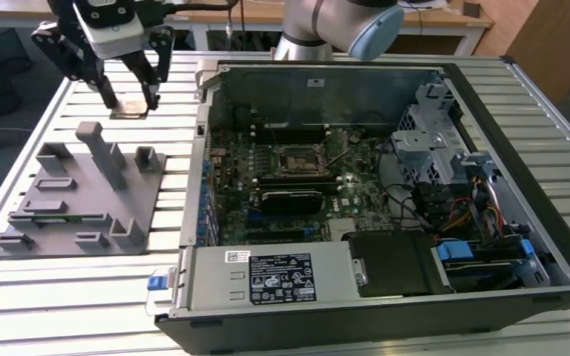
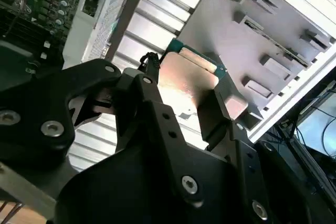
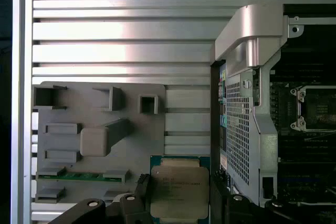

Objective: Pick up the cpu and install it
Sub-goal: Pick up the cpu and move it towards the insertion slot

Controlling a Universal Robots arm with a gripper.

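My arm (image 1: 317, 28) reaches in from the far side of the worktop (image 1: 47, 297). It carries the end effector (image 1: 128, 100) out to the far corner at the exterior view's left, with the fingers pointing straight down.

The fingers (image 1: 151, 81) are closed in on the cpu (image 1: 130, 113), pinching it by two opposite edges. It lies flat between them, metal top upward. In the first wrist view the cpu (image 3: 178, 190) sits between my black fingers (image 3: 140, 186), its silvery lid ringed by a thin green border. In the second wrist view the same chip (image 2: 190, 80) catches a bright glare, with a finger (image 2: 218, 114) pressed against its edge. It hangs above the slats, lifted off them, just beyond the far end of the grey fixture (image 1: 145, 202).

That fixture, a flat plate with upright posts and small pockets, lies on the left part of the worktop in the exterior view. In the first wrist view it (image 3: 137, 150) is spread out below the cpu.

To the exterior view's right of the fixture lies an open computer case (image 1: 325, 93). Its motherboard (image 1: 265, 215) is exposed, and the black square socket (image 1: 300, 157) is near the board's middle, well apart from the cpu.

The worktop itself is ribbed aluminium slats running left to right. Beyond its far edge stands pale wooden furniture.
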